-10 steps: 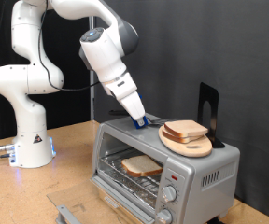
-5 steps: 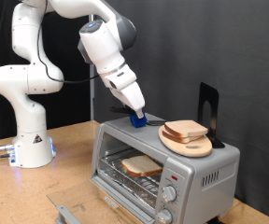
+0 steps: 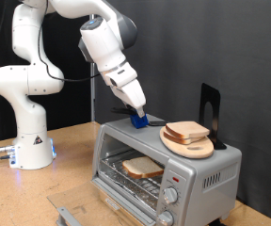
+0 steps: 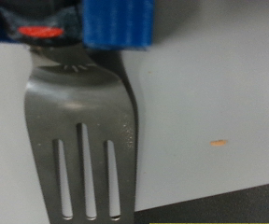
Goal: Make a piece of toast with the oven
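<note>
Arm: white robot arm [image 3: 41, 56] reaching from its base at the exterior view's left toward the oven top.
Gripper: white gripper [image 3: 138, 119] low over the oven's roof, near its back edge; the wrist view shows a blue block on the handle of a metal spatula [image 4: 82, 140], but how wide the fingers stand, and whether they grasp the spatula, I cannot tell.
Spatula: slotted steel blade lying flat against the grey oven top in the wrist view; its handle end runs under the blue part.
Oven: silver-grey toaster oven [image 3: 215, 168] at the exterior view's lower right, door [image 3: 88, 209] dropped open, two knobs [image 3: 170, 196] on the front.
Piece of toast: pale slice [image 3: 141, 168] lying on the wire rack inside the open oven.
Plate: round wooden plate [image 3: 186, 146] on the oven's roof, carrying two stacked slices [image 3: 187, 130], just beside the gripper.
Stand: black upright piece [image 3: 209, 108] behind the plate.
</note>
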You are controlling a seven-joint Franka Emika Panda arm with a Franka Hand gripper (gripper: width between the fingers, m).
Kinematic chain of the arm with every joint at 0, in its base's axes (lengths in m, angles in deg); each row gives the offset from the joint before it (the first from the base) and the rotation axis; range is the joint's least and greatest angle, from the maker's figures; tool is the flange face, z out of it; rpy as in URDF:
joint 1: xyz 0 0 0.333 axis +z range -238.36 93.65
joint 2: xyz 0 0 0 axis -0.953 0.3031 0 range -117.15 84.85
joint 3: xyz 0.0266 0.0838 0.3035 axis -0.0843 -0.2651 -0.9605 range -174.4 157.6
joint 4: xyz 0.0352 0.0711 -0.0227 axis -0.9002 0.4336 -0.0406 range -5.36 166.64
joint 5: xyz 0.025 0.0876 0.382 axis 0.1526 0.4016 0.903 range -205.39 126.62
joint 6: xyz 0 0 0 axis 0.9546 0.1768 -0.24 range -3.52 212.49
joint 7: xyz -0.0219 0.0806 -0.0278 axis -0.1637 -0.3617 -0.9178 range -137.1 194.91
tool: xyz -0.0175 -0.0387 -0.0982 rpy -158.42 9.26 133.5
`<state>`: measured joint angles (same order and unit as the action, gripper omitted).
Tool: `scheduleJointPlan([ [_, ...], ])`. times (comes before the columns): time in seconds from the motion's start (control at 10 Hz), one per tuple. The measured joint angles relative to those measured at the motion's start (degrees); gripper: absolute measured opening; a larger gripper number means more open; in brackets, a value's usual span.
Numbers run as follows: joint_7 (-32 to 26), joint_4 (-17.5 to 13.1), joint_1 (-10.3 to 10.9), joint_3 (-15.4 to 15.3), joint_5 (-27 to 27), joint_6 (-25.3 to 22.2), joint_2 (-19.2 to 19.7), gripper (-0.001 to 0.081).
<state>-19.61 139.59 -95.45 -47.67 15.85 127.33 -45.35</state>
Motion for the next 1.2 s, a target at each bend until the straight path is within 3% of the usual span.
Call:
scheduleJointPlan([
  [0.6, 0.5, -6.0, -2.7, 10.9, -1.7, -17.6, -0.6, 0.0682],
  [0.9, 0.0, -5.6, -2.7, 11.0, -1.0, -16.4, -0.6, 0.0682],
  [1.2, -1.2, -6.7, -3.4, 15.1, 0.4, -18.0, -0.6, 0.0682],
])
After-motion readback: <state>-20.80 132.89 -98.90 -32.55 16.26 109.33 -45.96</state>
